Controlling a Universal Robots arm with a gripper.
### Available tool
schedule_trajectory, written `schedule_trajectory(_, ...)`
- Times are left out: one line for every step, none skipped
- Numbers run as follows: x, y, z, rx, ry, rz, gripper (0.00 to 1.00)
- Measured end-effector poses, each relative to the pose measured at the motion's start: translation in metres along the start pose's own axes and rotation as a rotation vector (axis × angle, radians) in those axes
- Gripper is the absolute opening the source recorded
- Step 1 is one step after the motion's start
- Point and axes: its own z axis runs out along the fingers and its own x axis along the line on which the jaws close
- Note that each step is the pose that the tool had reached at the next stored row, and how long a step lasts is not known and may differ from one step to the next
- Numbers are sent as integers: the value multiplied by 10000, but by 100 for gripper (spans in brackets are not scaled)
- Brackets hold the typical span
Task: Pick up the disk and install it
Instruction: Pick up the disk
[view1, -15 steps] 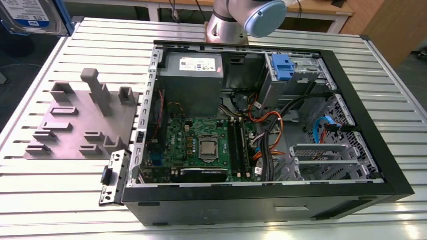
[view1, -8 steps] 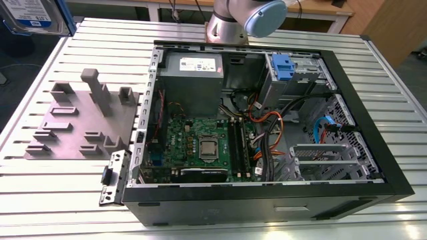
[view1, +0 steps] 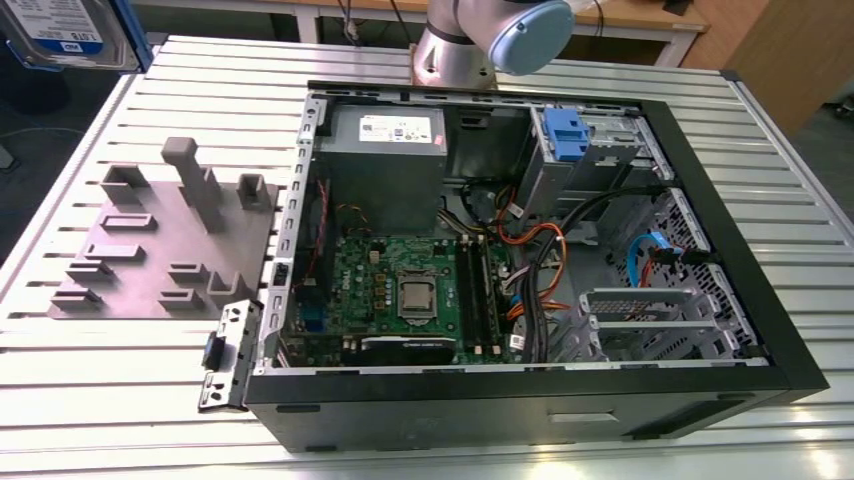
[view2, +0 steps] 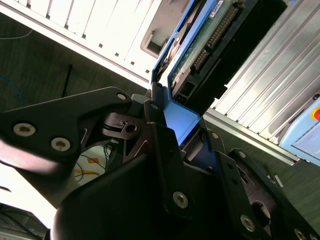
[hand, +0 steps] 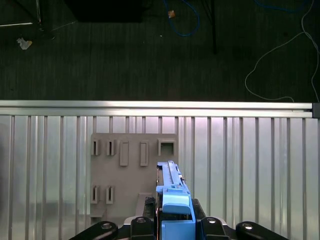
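The hand (hand: 172, 227) is clenched on the disk (hand: 170, 187), which hangs in the air and touches nothing else. In the first wrist view the disk is seen edge-on. It reaches out from the hand toward the grey tray (hand: 125, 165) on the slatted counter (hand: 250, 165). In the exterior view the disk (view1: 64, 35) is at the far corner on the exterior view's left, well apart from the open case (view1: 534, 385).

In the second wrist view the hand (view2: 177, 127) takes the disk (view2: 210, 35) at one end, around the blue frame (view2: 182, 120). The fingers hide the exact contact, so I think, but cannot confirm, that they press on the frame and not on the metal.

The disk is probably stiff and rather heavy for its size. Held by one end, it will pull like a lever on the grip, so a firm hold is needed. The smooth metal faces are likely slippery, and the plastic frame should give better friction. I judge it fragile too: the green board (view2: 192, 57) with its connector lies bare on one face, and a knock may harm it. The safest place to take hold is the frame's edges, away from the board and the connector.
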Motion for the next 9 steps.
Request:
schedule_trajectory(0,0,0,-1,0,0,36)
schedule_trajectory(0,-1,0,0,0,0,36)
schedule_trajectory(0,-35,0,0,0,0,36)
schedule_trajectory(0,-36,-1,0,0,0,36)
schedule_trajectory(0,-37,-1,0,0,0,36)
schedule_trajectory(-1,-40,-1,0,0,0,36)
schedule_trajectory(0,-44,-1,0,0,-1,36)
schedule_trajectory(0,-49,-1,-1,0,-1,36)
schedule_trajectory(0,-52,-1,1,0,0,36)
